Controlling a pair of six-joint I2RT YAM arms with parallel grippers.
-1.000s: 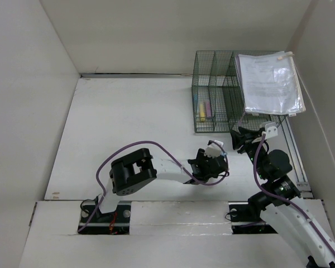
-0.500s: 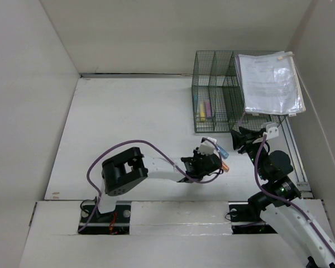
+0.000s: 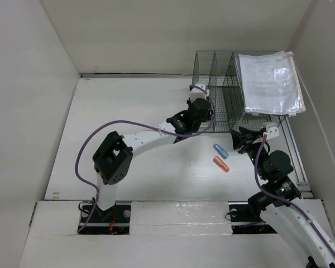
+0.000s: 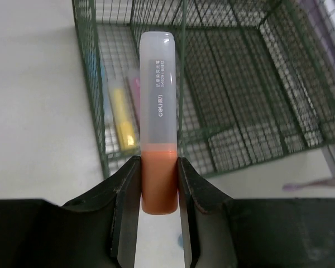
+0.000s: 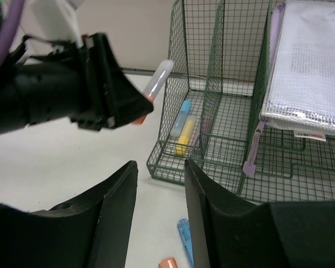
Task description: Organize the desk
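The white desk holds a dark green wire rack at the far right. My left gripper is shut on an orange highlighter with a clear cap, held in the air just in front of the rack's left compartment, cap toward the rack. It also shows in the right wrist view. A blue highlighter and a second orange highlighter lie loose on the desk. My right gripper is open and empty, just right of them.
The rack's left compartment holds a yellow highlighter, a pink one and a blue one. A clear mesh document pouch lies on the rack's right side. White walls close in the desk.
My left arm has swung from beside the loose highlighters at the near centre up to the rack's front, carrying the orange highlighter. The right arm has not moved.
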